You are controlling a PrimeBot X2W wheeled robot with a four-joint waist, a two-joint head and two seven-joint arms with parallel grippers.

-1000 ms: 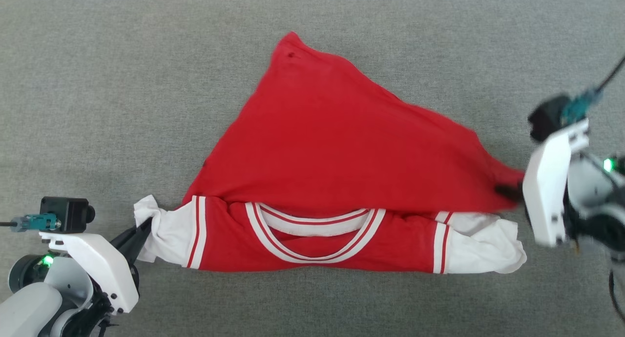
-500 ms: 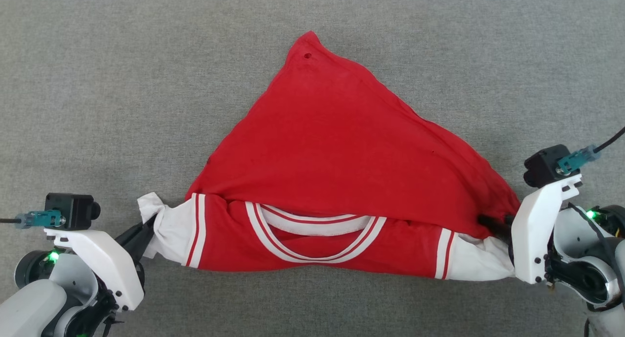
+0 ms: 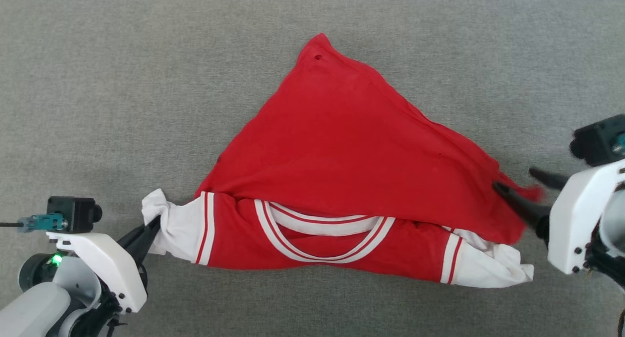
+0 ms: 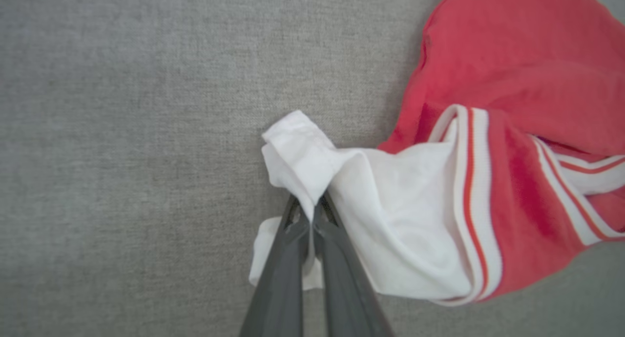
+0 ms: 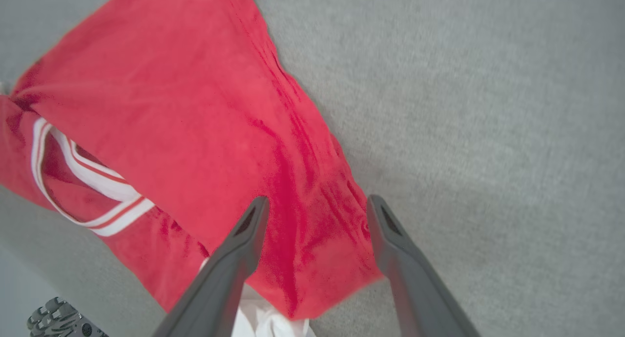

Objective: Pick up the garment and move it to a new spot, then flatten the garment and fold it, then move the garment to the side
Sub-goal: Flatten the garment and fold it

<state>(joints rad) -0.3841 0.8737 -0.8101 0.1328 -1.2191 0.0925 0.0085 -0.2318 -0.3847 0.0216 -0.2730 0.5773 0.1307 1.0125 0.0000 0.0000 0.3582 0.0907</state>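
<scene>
My left claw is clenching the white sleeve of the garment; my right claw is gaping, released, astride its red corner. I'm judging we're flattening: next I'm needing that folded-over body pulled out square. The garment is lying mid-worktop, bare grey room lying all around

We find the right pincer smeared by blur, its arm cut off at the right edge; the garment folds over itself and hides its own chest from us; the left pincer has its tips partly buried in white sleeve.
</scene>
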